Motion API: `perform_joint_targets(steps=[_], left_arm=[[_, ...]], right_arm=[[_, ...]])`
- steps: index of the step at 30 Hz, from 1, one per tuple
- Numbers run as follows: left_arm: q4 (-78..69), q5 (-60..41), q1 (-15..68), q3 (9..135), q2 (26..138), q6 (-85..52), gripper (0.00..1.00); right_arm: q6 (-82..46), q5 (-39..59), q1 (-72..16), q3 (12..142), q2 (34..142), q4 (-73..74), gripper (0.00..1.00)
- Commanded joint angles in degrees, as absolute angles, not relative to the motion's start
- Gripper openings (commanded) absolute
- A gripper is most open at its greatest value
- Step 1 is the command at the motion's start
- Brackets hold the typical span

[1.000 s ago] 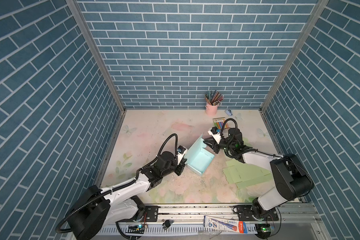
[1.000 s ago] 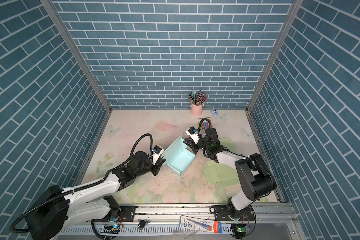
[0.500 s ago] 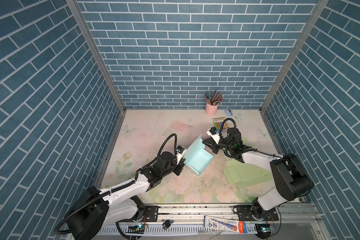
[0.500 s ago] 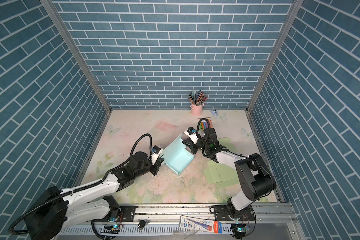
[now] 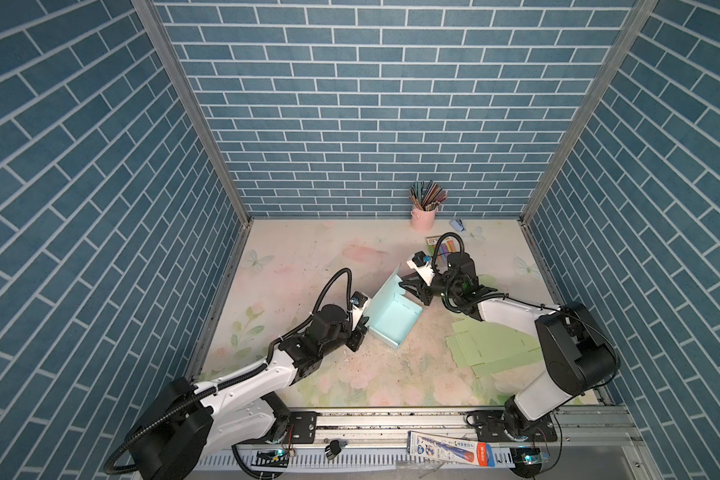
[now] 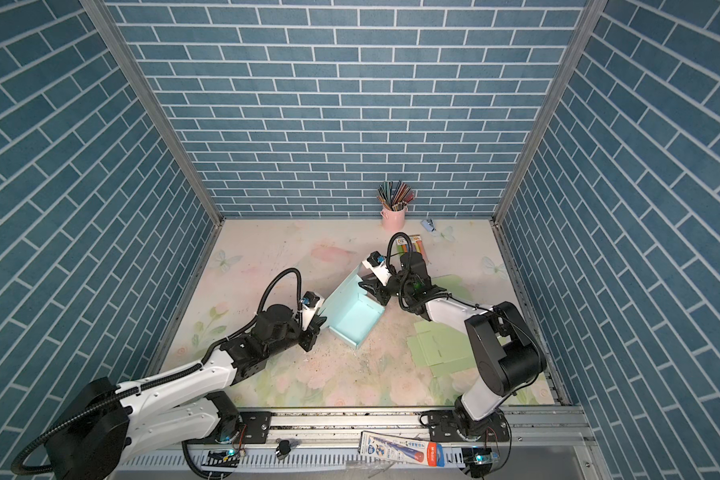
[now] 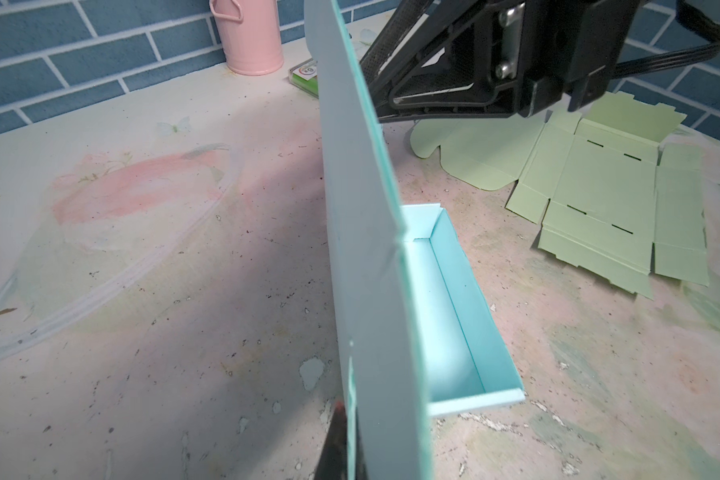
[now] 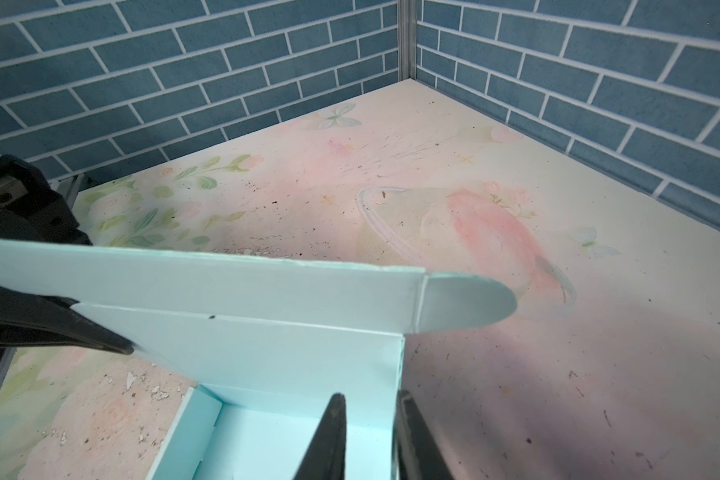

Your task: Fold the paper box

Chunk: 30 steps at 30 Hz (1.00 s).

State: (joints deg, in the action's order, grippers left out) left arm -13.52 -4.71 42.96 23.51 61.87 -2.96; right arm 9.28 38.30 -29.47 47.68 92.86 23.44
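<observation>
Midway across the counter (image 5: 308, 257) sits the pale blue paper box (image 5: 393, 320), its tray walls already raised and its lid flap (image 8: 246, 286) standing upright, not yet closed. My left pincer (image 5: 364, 328) is pressed together on the flap's near corner. My right pincer (image 8: 371, 401) is slightly spread astride an end wall. I judge that closing and tucking the lid remain. Paper covers most of my left fingertips, and I cannot see whether the walls are locked.

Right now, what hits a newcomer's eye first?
The half-folded light blue paper box mid-table: left arm jaws pinch its upright flap, right arm jaws sit at its far end. Then the flat pale green cardboard blank to its right and the pink pencil cup at the back wall.
</observation>
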Motion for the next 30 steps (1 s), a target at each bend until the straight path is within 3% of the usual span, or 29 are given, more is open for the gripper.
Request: perform_joint_targets(steps=[1,11,19,30], left_arm=[[-16.9,-4.7,43.3,23.7,61.3,-1.9,0.04],[-16.7,-4.8,43.5,23.6,61.5,-1.6,0.04],[-16.3,-3.8,43.6,23.9,61.9,-1.9,0.05],[-22.5,7.4,43.3,29.2,71.1,-12.2,0.03]], right_arm=[[8.8,39.9,-31.3,49.2,94.6,19.5,0.24],[5.6,37.6,-29.9,49.9,95.2,19.6,0.31],[5.7,37.2,-29.9,49.4,94.4,20.0,0.17],[0.7,29.3,-38.0,48.5,91.3,24.0,0.10]])
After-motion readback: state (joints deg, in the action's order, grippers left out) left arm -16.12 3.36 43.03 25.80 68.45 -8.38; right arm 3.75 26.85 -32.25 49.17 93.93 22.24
